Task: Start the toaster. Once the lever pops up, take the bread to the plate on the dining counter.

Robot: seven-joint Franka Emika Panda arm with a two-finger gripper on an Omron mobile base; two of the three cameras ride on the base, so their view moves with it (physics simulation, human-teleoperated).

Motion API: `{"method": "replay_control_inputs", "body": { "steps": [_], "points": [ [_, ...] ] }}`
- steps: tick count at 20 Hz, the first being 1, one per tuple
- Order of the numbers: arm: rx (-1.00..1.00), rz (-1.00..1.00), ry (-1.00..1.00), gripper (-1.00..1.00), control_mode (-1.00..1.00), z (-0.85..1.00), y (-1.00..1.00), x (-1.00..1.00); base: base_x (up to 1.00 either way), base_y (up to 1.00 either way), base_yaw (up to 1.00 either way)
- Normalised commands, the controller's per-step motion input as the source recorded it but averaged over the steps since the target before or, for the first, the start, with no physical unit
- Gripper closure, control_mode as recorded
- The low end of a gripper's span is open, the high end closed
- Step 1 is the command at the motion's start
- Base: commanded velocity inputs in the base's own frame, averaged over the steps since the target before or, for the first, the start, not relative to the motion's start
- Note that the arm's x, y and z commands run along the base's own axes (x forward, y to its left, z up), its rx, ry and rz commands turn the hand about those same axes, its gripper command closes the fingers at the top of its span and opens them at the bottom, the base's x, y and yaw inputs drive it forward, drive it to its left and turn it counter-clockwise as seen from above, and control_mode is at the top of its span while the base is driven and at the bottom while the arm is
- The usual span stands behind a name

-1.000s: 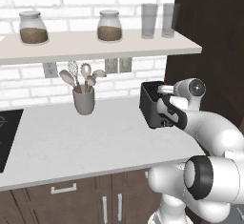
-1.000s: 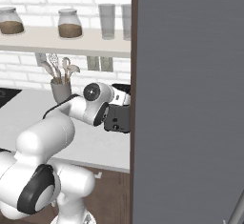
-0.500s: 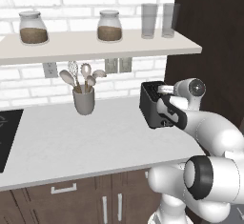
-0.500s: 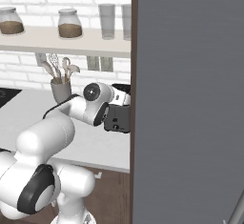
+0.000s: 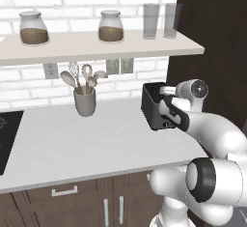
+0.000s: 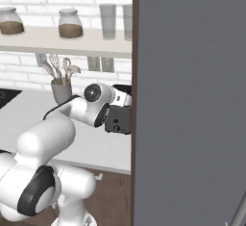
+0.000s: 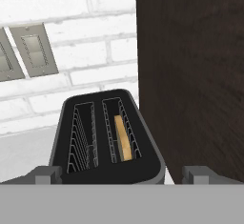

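The black toaster (image 5: 150,106) stands on the pale grey worktop next to a dark tall panel; it also appears in the right base view (image 6: 120,121). In the hand view I look down on the toaster (image 7: 98,137), and the bread (image 7: 123,139) sits low in its right slot while the left slot is empty. My gripper (image 7: 121,174) is open, with one fingertip (image 7: 45,174) on each side of the toaster's near end. From the left base view the gripper (image 5: 166,117) is at the toaster's front. My hand hides the lever. The plate and the dining counter are out of view.
A grey utensil cup (image 5: 85,103) stands left of the toaster. The shelf (image 5: 96,47) above carries jars and glasses. The dark panel (image 5: 212,52) closes off the right side. A stovetop (image 5: 7,134) lies at the far left. Wall outlets (image 7: 31,51) are behind the toaster.
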Motion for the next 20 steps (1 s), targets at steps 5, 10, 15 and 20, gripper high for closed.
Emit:
{"method": "replay_control_inputs", "body": {
  "steps": [5,10,15,20],
  "points": [
    [0.0,0.0,0.0,-1.0,-1.0,0.0,0.0,0.0,0.0,0.0,0.0],
    [0.0,0.0,0.0,-1.0,-1.0,0.0,0.0,0.0,0.0,0.0,0.0],
    [0.0,0.0,0.0,-1.0,-1.0,0.0,0.0,0.0,0.0,0.0,0.0],
    [0.0,0.0,0.0,-1.0,-1.0,0.0,0.0,0.0,0.0,0.0,0.0]
  ]
}}
